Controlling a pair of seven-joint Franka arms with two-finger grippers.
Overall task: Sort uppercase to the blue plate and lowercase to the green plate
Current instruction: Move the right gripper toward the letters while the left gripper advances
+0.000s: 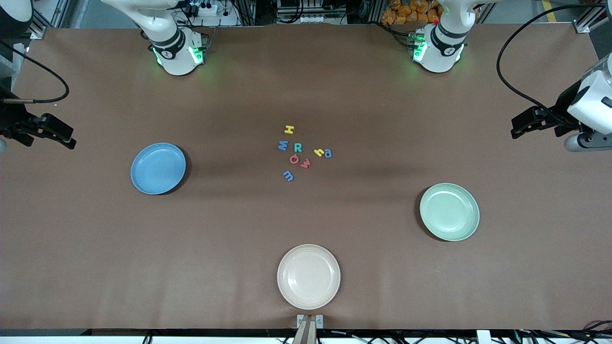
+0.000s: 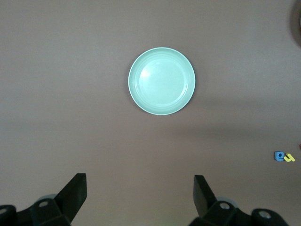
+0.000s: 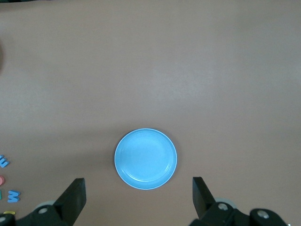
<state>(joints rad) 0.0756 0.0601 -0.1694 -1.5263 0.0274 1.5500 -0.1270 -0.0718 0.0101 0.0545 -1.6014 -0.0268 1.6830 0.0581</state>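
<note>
Eight letters [image 1: 300, 153] mid-table, well apart from both open pincers.

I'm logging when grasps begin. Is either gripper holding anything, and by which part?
Nothing is held. The left gripper and right gripper are both open and empty, waiting at the table's ends.

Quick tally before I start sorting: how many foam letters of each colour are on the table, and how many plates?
Yellow letters: 2, H and y
Blue letters: 3, W, a, m
Red letters: 2, Q and w
Teal letters: 1, R
Plates: 3, blue plate, green plate, cream plate
Total: 8 letters, 3 plates, 11 things.
</note>
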